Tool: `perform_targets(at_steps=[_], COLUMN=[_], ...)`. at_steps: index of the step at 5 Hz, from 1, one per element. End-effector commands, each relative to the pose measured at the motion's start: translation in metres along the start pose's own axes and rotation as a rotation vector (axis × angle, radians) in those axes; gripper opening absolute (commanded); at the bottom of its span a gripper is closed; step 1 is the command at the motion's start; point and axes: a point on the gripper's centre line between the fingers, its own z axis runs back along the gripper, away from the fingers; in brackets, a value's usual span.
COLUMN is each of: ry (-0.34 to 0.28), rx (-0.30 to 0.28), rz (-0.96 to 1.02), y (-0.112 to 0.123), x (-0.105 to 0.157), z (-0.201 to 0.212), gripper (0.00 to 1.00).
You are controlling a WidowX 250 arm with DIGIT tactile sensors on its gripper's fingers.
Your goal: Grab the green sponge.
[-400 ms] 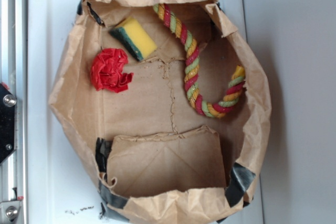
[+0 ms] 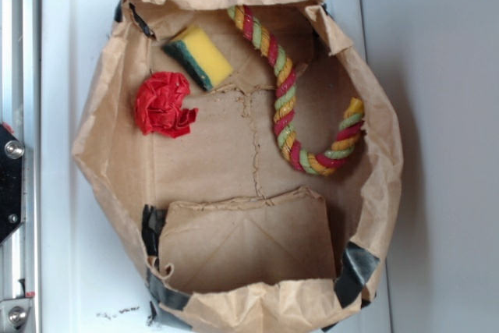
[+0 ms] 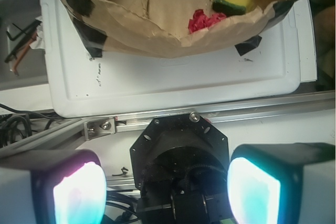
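**Sponge waits in far corner of bag as claw hangs outside**

Against the bag's back wall, the sponge (image 2: 199,56) lies flat on the brown paper floor, yellow foam up and its dark green layer along the edge that faces the red ball (image 2: 163,104). That ball sits just beside the sponge, nearer the bag's open middle; the rope (image 2: 290,96) curves along the bag's opposite side, well apart from both. In the wrist view the gripper (image 3: 167,191) hangs outside the bag (image 2: 105,126), over the rail beside the white tray (image 3: 173,85), its two glowing pads spread wide with nothing between them.

The step in hand looks like the approach, with the grasp not yet begun. A clean approach would likely come from above the bag, clearing its crumpled rim, since a low pass could snag the paper and drag the bag. Turning the wrist so the pads close across the sponge's short sides, foam and green layer against each pad, should give the firmest hold. The foam will squash, so a deep, centred pinch seems wise. The ball is close enough to be nudged or caught.
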Motion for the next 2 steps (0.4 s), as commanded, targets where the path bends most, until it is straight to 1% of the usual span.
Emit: perform_targets(at_steps=[1, 2], ry=[-0.012, -0.033], rx=[0.034, 0.045], rz=[0.066, 0.067], y=[0.040, 0.059], x=[0.099, 0.130], z=[-0.027, -0.044], gripper=[1.00, 1.00])
